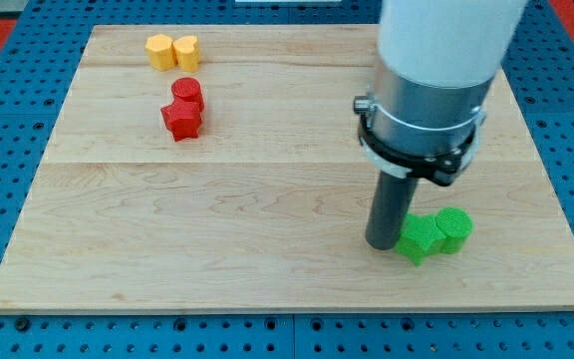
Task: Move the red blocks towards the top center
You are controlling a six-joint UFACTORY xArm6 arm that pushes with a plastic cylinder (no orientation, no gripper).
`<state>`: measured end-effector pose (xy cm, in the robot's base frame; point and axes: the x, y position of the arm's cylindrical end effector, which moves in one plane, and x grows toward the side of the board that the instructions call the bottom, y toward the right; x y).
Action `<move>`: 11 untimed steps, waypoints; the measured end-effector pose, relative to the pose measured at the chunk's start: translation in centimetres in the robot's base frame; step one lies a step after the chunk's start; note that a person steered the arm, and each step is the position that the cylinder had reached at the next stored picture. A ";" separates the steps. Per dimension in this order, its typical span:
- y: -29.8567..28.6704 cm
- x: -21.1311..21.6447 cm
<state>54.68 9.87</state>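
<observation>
Touching my tip (383, 242), green star block (419, 238) stands partly hidden

The wooden worktop (267, 199) carried yellow blocks (171, 51) at eleven o'clock, red blocks (183, 108) just below, green blocks (434, 234) at four.

My arm: fat white cylindrical housing up top, smooth and glossy, no visible markings. Below it a shorter dark grey metallic section, same round profile. A black clamp ring wraps the base of that grey section, with small lugs sticking out at the sides and a thin pale edge. From there a straight dark grey rod, much thinner, ending at my tip (382, 244). No cables showing.
</observation>
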 end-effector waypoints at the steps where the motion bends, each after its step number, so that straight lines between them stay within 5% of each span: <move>1: 1.2 -0.7; 5: 1.1 -6.6; 8: -14.4 -7.6; 11: -21.8 -12.1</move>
<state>42.57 -11.92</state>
